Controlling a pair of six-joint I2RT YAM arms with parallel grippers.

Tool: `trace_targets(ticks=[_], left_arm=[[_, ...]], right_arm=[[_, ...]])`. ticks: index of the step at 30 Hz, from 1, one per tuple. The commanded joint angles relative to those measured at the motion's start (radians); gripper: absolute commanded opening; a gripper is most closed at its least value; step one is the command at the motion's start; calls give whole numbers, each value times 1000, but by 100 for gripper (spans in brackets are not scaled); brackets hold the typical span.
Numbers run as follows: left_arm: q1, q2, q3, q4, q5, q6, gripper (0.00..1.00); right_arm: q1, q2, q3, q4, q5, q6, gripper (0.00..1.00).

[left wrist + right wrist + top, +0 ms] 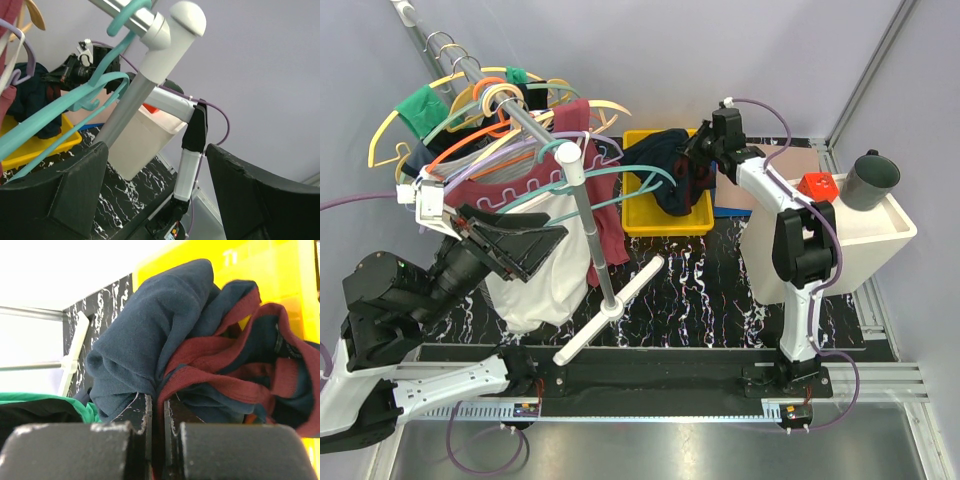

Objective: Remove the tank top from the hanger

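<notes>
A table covered with a black, white-veined mat [700,290] is carrying everything. A yellow bin [660,226] is sitting on the mat at its far edge. A blue sheet [728,208] and a brown board [788,158] are lying just beside the bin, to its right. The white bar-shaped foot [612,310] of a clothes rack is resting near the mat's middle. A white tub [760,262] is standing at the right edge. Both arm bases are sitting on a metal rail [880,378] along the near edge.

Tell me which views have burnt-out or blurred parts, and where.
Right wrist view: the upper left background is burnt out to white, the right gripper close to the lens looks soft, the tank top is sharp. Left wrist view: the left gripper is dark and slightly soft. Top external view: even light, no strong glare.
</notes>
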Motion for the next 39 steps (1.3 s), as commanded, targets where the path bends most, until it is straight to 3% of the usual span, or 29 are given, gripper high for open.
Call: trace_targets(ticks=[1,3,4,8,15,20,27,31,39], left_arm=[[-2,-5,-7,33,56,-14,83],[-2,4,-2,33,75,-13,83],[-4,4,1,33,88,-11,83],[-2,-1,-11,32,113,-14,83],[-2,-1,-49,35,193,-28,84],[-4,-11,-78,33,254,-21,84],[-5,-36,-147,30,323,-1,84],[-4,-62,-250,30,372,-13,84],[-4,-146,-460,74,414,-80,85]], right_arm=[[4,6,74,-71,-25,-43,17],[2,21,118,-210,14,-95,32],[2,21,142,-246,46,-148,45],[7,-31,129,-349,109,-238,73],[56,-262,-24,-429,155,-338,99],[123,-490,-222,-430,203,-321,100],[249,-764,-541,-398,74,-138,100],[286,-900,-667,-400,-21,-33,100],[315,-1253,-914,-308,-61,82,100]])
